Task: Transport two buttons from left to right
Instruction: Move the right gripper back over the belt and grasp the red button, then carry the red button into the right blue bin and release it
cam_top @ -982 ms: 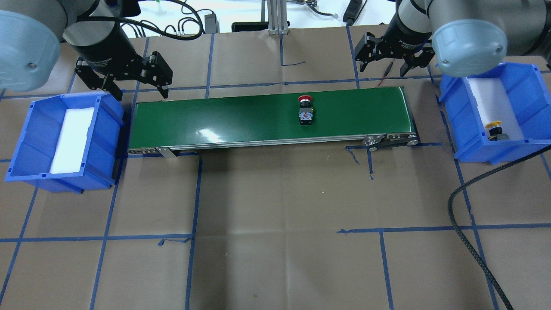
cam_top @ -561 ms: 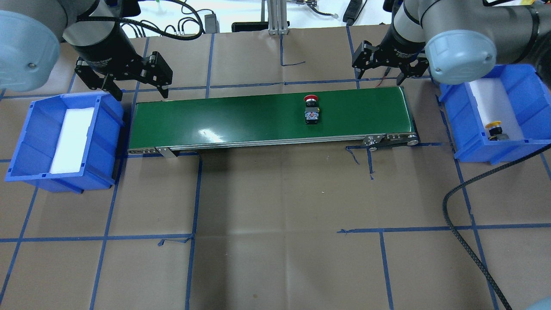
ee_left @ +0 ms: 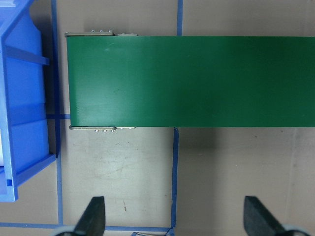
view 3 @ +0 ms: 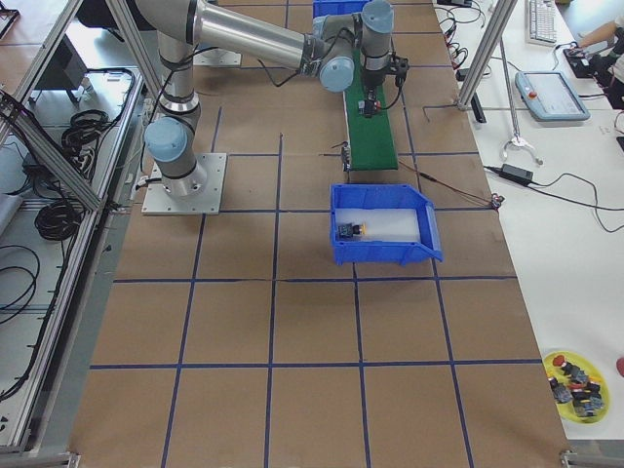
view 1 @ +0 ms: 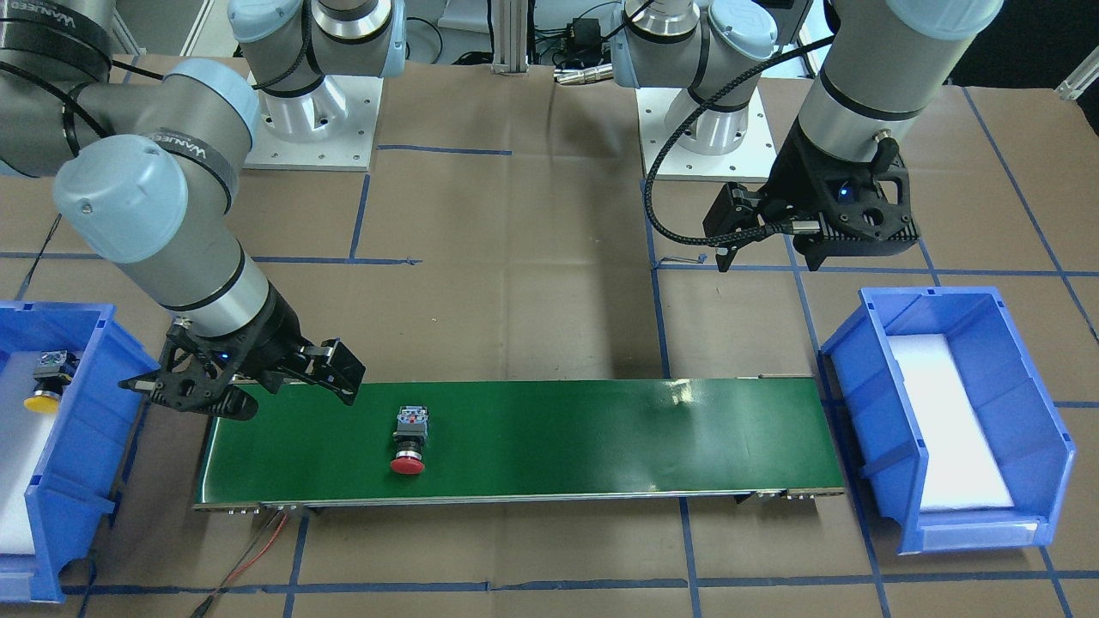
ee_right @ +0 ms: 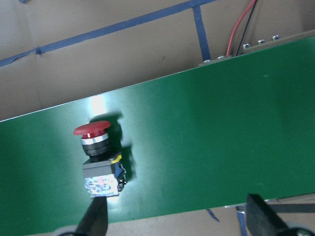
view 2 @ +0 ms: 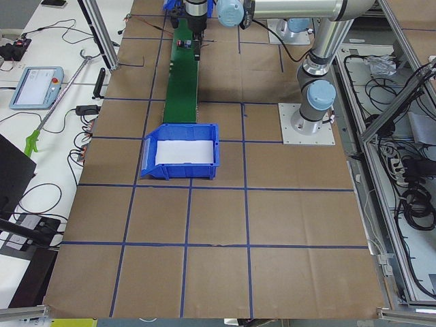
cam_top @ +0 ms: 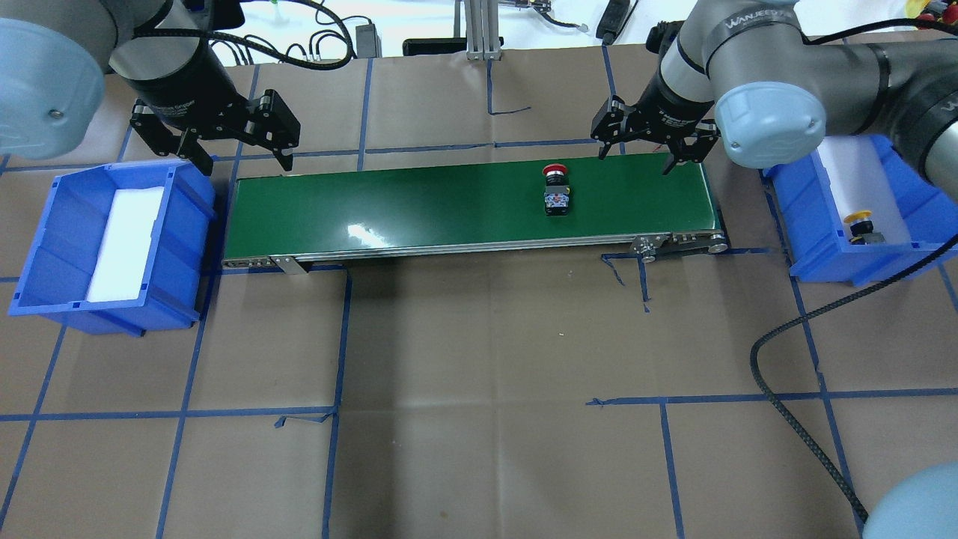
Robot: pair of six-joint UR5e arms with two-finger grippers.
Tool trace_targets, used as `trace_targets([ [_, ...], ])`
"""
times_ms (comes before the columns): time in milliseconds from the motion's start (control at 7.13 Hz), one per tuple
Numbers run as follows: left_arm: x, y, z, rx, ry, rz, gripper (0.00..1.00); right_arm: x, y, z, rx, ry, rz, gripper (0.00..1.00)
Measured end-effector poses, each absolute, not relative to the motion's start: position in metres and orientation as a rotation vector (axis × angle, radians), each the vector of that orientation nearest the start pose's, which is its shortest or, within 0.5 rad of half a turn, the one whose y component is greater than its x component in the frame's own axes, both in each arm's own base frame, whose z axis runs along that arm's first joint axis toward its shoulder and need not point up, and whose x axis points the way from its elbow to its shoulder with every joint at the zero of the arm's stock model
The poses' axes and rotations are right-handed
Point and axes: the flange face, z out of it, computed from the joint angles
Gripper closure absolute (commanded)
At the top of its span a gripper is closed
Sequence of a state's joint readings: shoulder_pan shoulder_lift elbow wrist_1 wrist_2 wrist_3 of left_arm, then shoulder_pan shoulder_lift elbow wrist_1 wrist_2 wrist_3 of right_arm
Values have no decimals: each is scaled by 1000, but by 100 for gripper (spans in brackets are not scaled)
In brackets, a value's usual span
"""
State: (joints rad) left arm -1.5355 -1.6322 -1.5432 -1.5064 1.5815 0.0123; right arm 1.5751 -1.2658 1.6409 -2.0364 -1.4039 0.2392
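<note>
– The red-capped push-button switch (cam_top: pixel 555 192) on its black-grey blocky body: where is it found?
– It is laid on its side on the long green conveyor belt (cam_top: pixel 419 206), toward the belt's right end, with the cap turned to the far edge. It is touched by nothing.
– And the yellow-capped push-button switch (cam_top: pixel 861 224)?
– It is laid on the white foam pad (cam_top: pixel 853 176) inside the blue plastic bin at the right (cam_top: pixel 823 260), near that bin's front corner.
– How is the right gripper (cam_top: pixel 635 159) set?
– Its jaws are spread wide and nothing is gripped. It is hung over the belt's far edge, near the red-capped switch and to its right, apart from it. In the right wrist view the switch is seen just above one fingertip (ee_right: pixel 96 219), low at the left of the picture.
– And the left gripper (cam_top: pixel 245 161)?
– It too is spread wide, with nothing held. It is positioned over the brown paper table cover (cam_top: pixel 479 374), which is marked with blue tape lines, just behind the belt's left end and beside the far corner of the blue plastic bin at the left (cam_top: pixel 45 254). Another white pad is seen in that bin.
</note>
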Motion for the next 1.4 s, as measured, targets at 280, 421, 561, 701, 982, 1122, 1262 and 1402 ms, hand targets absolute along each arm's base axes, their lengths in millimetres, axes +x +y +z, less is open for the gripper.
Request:
trace_targets([
  [280,-114,-525,477,-37,3130,-48,0,180,-607,315,351,2931,-122,0],
  [421,-114,-525,477,-37,3130,-48,0,185,-609,305,351,2933,-113,0],
  [561,-114,-525,477,-37,3130,-48,0,187,-610,297,349,2939,-102,0],
  [701,-114,-525,477,-36,3130,-48,0,187,-612,290,350,2946,-90,0],
  [982,-114,-525,477,-36,3129,-50,0,187,-617,275,352,2955,-62,0],
  [1122,-114,-525,477,-36,3130,-50,0,187,-619,266,353,2959,-44,3],
  [1262,-114,-525,477,-36,3130,-50,0,186,-620,258,355,2971,-27,21],
  [1402,-114,-525,477,-37,3129,-50,0,183,-621,251,357,3004,-19,45],
])
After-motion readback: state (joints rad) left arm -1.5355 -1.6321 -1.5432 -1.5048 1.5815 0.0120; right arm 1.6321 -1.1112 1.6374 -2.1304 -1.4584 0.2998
